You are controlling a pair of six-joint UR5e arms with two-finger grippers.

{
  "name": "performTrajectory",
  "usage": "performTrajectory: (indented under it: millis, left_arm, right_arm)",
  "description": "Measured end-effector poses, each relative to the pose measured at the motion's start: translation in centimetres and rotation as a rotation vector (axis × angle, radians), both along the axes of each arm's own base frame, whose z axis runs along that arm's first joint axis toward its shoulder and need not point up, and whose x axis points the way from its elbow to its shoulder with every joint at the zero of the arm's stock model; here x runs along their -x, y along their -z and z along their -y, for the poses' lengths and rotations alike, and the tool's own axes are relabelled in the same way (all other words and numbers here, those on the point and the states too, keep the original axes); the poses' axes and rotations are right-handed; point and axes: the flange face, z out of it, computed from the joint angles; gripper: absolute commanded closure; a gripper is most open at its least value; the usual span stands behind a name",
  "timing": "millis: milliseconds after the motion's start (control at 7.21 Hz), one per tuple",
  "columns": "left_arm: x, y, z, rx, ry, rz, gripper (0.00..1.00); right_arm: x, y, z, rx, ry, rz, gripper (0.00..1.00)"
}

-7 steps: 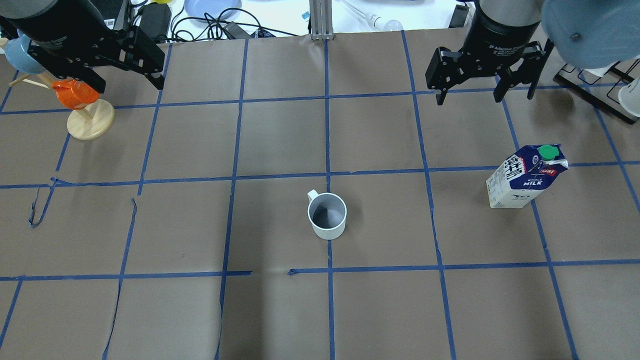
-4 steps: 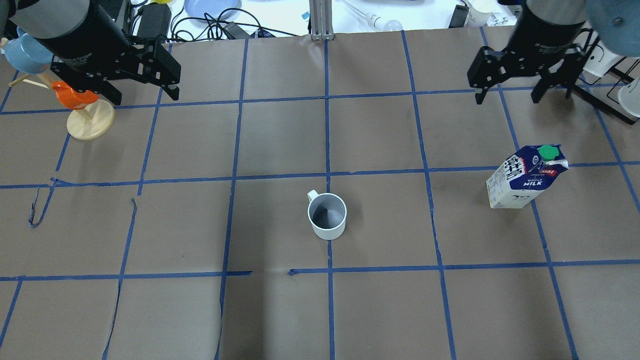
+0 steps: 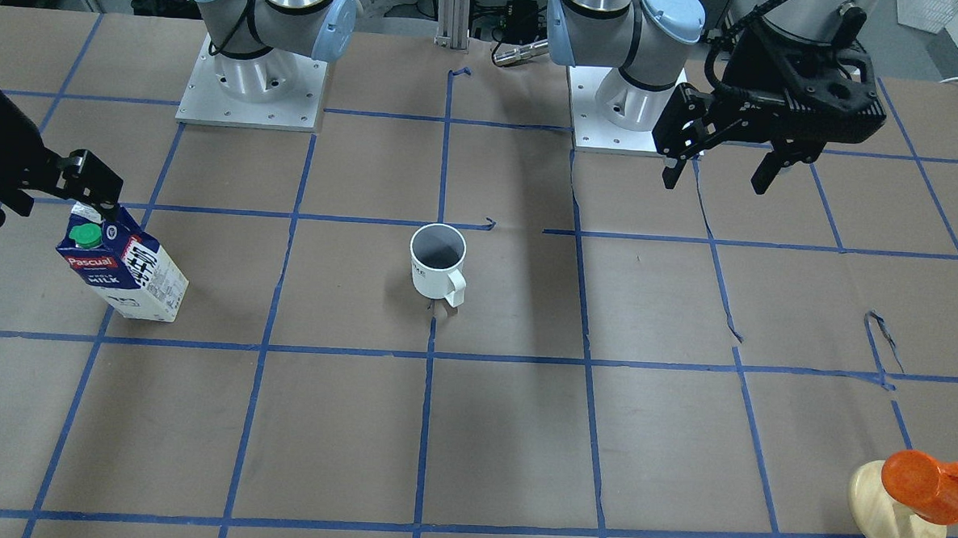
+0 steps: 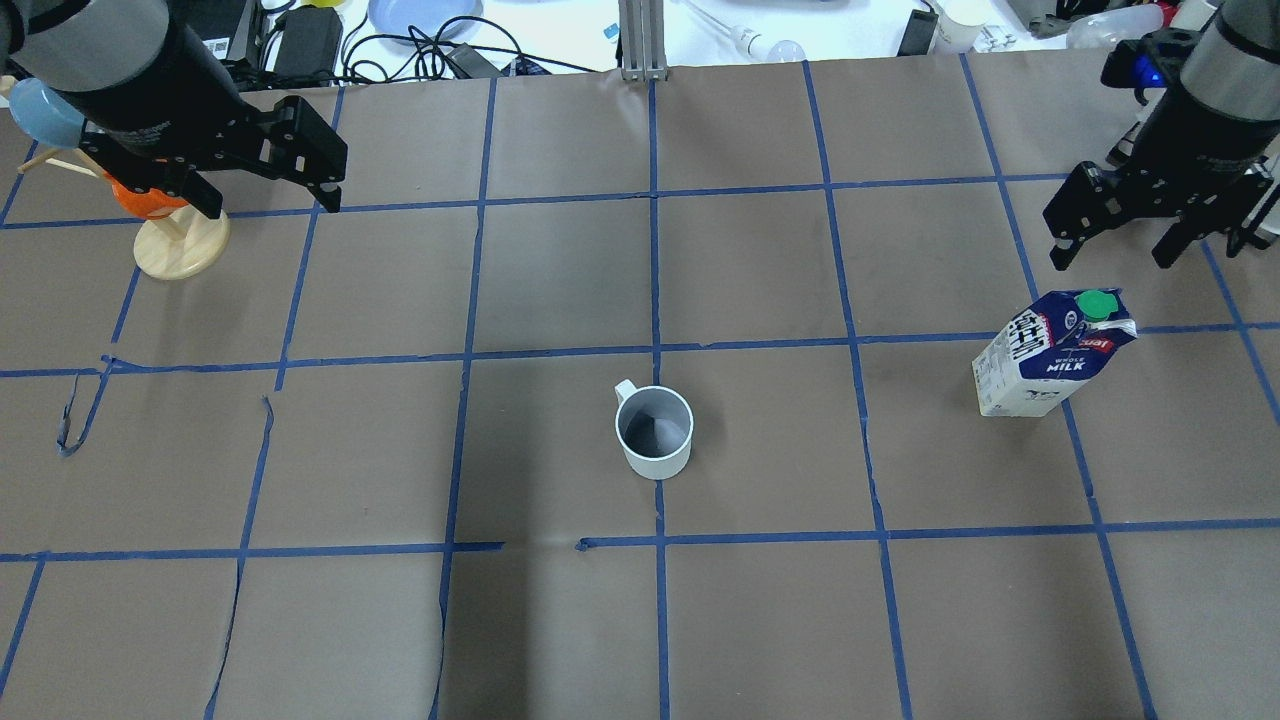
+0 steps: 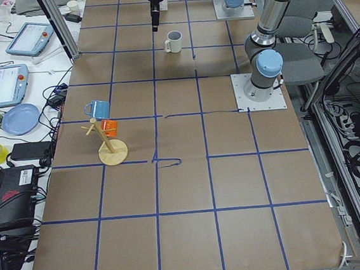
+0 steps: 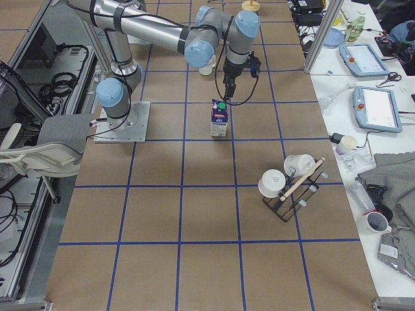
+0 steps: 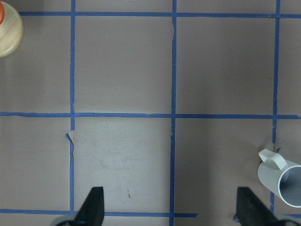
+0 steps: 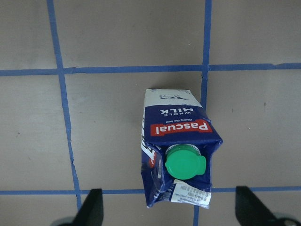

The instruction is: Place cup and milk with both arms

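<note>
The white cup (image 4: 654,432) with a dark grey inside stands upright near the table's middle, and it shows too in the front view (image 3: 437,261) and at the left wrist view's lower right edge (image 7: 282,181). The milk (image 4: 1050,355), a navy and white carton with a green cap, stands upright on the right (image 3: 123,266). My right gripper (image 4: 1112,262) is open and empty, hovering just beyond the milk, which stands in the middle of the right wrist view (image 8: 178,150). My left gripper (image 4: 268,205) is open and empty at the far left, well away from the cup (image 3: 716,182).
A wooden mug tree (image 4: 180,245) with an orange and a blue cup stands under and beside my left gripper. A black rack with white cups (image 6: 292,184) stands past the milk on the right. Cables and a blue plate (image 4: 420,20) lie beyond the table's far edge.
My right gripper has moved right and nearer, and is now close above the milk's far side. My left gripper has shifted slightly. Cup and milk have not moved.
</note>
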Motion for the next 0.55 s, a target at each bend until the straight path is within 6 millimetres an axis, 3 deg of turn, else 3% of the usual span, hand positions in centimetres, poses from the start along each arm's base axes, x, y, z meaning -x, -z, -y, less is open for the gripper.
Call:
performTrajectory:
  millis: [277,416,554]
  left_arm:
    - [0.1,0.1,0.1,-0.001,-0.007,-0.004,0.00]
    - [0.1,0.2,0.1,-0.003,-0.009,-0.005,0.00]
    - [0.1,0.3,0.2,-0.004,-0.010,-0.007,0.00]
  right_arm:
    - [0.4,4.6,-0.8,-0.042,-0.005,-0.033,0.01]
    - [0.4,6.3,-1.1,-0.043,-0.007,-0.039,0.17]
    - [0.3,7.3,-1.4,-0.039,-0.006,-0.042,0.49]
